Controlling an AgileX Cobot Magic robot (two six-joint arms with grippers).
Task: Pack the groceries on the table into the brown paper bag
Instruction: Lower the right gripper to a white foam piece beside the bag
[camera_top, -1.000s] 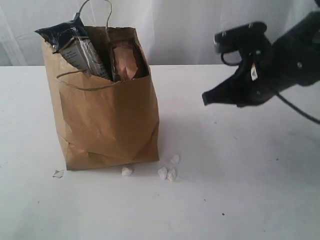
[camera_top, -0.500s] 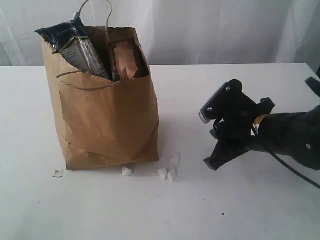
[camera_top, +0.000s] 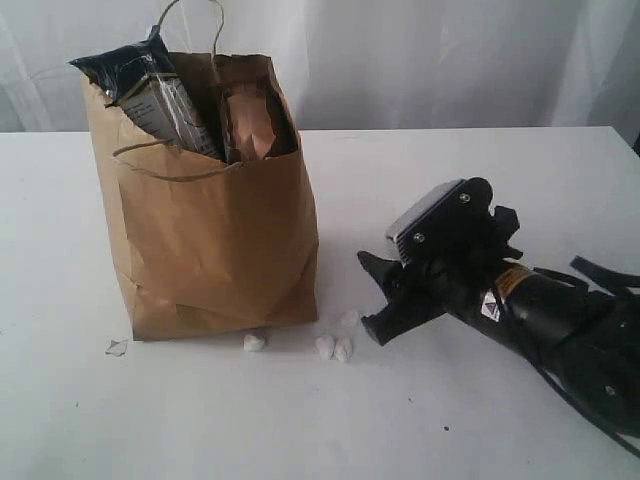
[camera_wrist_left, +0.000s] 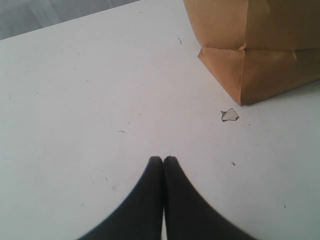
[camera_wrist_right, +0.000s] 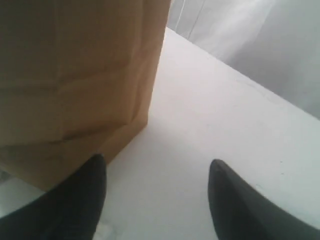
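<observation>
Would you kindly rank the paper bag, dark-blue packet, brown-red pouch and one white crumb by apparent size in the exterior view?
1. brown paper bag
2. dark-blue packet and brown-red pouch: unranked, as only their tops show
3. white crumb

I see creased, matt kraft paper on the brown paper bag (camera_top: 210, 240), glossy crinkled film on the long dark-blue packet (camera_top: 135, 70), and a smooth, matt white table (camera_top: 480, 170).

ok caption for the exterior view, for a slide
Right hand open, low beside the bag on the table; packets poke from its top, crumbs at its base.
</observation>
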